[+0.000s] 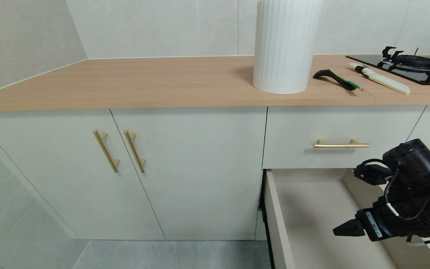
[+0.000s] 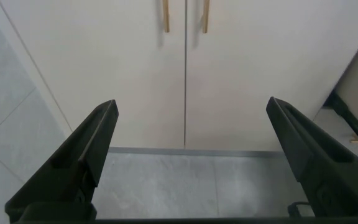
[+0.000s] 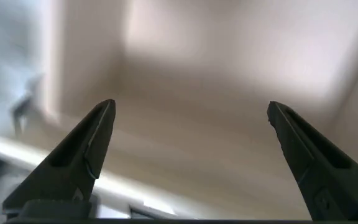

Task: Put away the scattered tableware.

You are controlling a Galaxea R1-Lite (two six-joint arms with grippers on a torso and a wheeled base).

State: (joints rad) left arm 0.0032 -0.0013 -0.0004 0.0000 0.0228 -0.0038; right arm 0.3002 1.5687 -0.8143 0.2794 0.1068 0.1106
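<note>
Right claw is at the lower right of the head view, hanging over the open drawer. Through its wrist camera I see both fingers spread wide, nothing between them, the pale drawer floor beneath.

Left claw is spread wide too and carries nothing. Past its fingers I've got the two cabinet doors, the seam between them running down the centre, and grey floor tile below.

Now the tableware. It's up on the wooden counter, upper right of the head view. A black-handled utensil with a green tip lies flat just right of the white ribbed holder, close to it but not touching. Just right of that again is a cream knife, lying at a slant, its far end by the edge of the black hob. The two pieces sit near each other with a strip of counter between them.

Below them is a closed drawer with a gold bar handle, and directly under that the open one, pulled out towards me. What I can see of its inside is bare; the claw and arm hide the right part.

Both pieces of tableware are well apart from either claw.
</note>
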